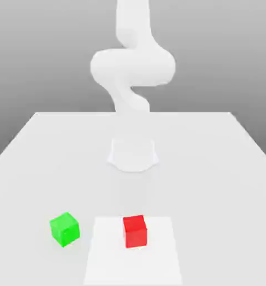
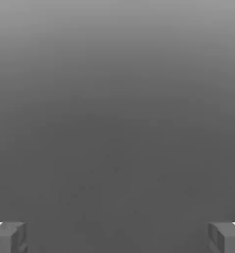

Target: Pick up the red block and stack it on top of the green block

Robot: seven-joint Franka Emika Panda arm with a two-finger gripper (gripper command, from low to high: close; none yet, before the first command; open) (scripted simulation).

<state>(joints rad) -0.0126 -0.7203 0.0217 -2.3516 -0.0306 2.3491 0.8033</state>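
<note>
Staging: red block [image 1: 135, 232] waits right of green block [image 1: 65, 229], exterior view; hand [image 2: 117, 238] wide (0 blocks held), presumably pre-grasp.

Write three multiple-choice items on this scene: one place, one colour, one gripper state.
1. Where is the red block?
A. On the green block
B. On the white square
C. Between the fingers

2. What colour is the block nearer the exterior view's left?
A. Blue
B. Red
C. Green

3. How is the gripper?
A. Open
B. Shut on a block
C. Shut on nothing

1: B, the red block sits within the white square.
2: C, the green block lies left of it.
3: A, the gripper has its fingers wide apart.
</note>
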